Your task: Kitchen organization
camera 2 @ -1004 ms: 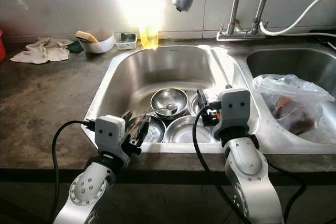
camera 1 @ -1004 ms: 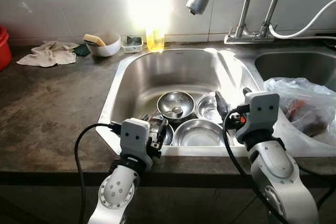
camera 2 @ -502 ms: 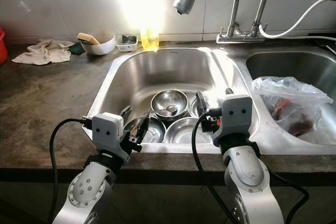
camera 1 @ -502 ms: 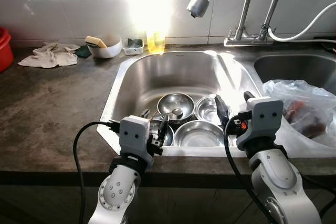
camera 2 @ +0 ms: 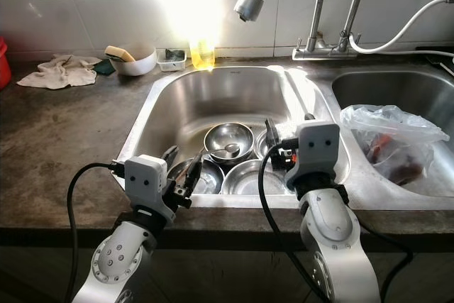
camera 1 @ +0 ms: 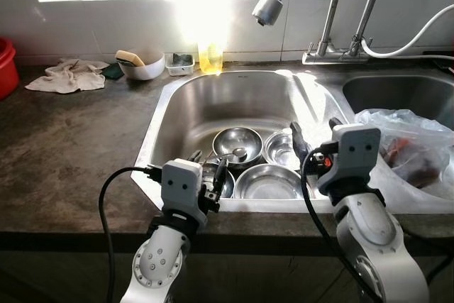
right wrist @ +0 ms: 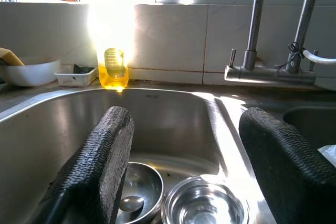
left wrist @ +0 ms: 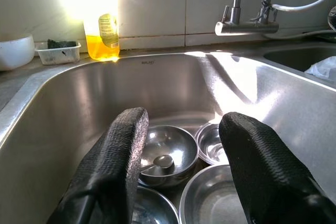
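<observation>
Here both pincers hover at the near rim of the stainless-steel sink basin (camera 1: 177, 115), each with its black fingers spread and nothing between them. The left pincer (camera 1: 206, 170) sits over the sink's near-left corner, the right pincer (camera 1: 312, 140) over its near-right side beside the ridge that divides it from the second basin.

The likely trouble, in my judgement, is clatter and slip — the shiny round steel bowls (camera 1: 269, 179) lie nested and touching on the sink floor, so a pinch on one thin rim could tip its neighbour or skid off wet metal. The small steel bowl with a spoon in it (camera 1: 237, 144) could shed that spoon if tilted.

Right of the sink a crumpled clear plastic bag (camera 1: 408, 143) slumps. Behind the sink, on the dark desk (camera 1: 64, 147), stand a yellow soap bottle (camera 1: 210, 54) and a white bowl holding a sponge (camera 1: 140, 64) — a pale rag (camera 1: 67, 74) lies beyond, further left.
</observation>
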Motion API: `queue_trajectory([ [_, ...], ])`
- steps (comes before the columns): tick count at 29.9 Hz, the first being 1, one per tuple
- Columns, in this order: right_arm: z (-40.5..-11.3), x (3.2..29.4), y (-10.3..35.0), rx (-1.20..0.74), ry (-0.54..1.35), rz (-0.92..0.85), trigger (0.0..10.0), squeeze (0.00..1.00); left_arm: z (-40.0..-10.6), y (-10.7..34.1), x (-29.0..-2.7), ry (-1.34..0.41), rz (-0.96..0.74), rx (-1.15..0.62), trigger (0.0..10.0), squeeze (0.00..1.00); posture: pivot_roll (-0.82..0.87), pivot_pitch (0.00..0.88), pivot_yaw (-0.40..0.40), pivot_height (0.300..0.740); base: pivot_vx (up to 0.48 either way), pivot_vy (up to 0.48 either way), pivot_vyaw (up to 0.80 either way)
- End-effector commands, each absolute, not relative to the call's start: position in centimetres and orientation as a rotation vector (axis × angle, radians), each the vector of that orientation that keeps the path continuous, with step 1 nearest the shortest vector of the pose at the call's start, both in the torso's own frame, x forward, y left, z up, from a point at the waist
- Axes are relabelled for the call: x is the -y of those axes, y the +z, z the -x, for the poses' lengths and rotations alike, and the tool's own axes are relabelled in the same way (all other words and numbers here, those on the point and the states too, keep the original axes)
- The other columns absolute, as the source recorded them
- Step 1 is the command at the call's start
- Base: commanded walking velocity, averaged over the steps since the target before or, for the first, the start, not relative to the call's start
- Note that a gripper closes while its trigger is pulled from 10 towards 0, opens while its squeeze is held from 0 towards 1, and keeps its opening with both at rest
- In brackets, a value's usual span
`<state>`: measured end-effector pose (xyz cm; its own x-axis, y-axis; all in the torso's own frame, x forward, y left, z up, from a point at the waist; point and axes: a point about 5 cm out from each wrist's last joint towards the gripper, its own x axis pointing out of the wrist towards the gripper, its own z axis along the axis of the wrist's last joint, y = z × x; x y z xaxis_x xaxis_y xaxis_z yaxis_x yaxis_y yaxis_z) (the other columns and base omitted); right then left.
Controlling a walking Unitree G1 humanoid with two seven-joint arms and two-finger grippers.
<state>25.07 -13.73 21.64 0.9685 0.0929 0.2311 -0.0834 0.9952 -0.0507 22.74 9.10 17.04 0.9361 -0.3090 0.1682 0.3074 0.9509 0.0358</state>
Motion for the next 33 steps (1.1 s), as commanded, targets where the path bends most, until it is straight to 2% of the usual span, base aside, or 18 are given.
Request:
queue_trajectory([
  [1, -25.22, 13.71, 21.63, 0.236, 0.086, 0.038, 10.0, 0.0, -22.68, 16.71, -9.06, -0.314, -0.016, 0.16, 10.0, 0.0, 0.07, 0.045, -0.01, 0.74, 0.0, 0.0, 0.0],
  [7, -25.31, 13.57, 21.64, 0.231, 0.089, 0.035, 10.0, 0.0, -22.59, 16.58, -8.9, -0.317, -0.015, 0.155, 10.0, 0.0, 0.07, 0.052, -0.013, 0.74, -0.08, 0.0, 0.0],
  [33, -25.27, 13.19, 20.85, 0.195, 0.103, 0.051, 10.0, 0.0, -22.43, 16.19, -8.76, -0.331, -0.011, 0.141, 10.0, 0.0, 0.07, 0.057, -0.01, 0.74, -0.273, 0.0, 0.0],
])
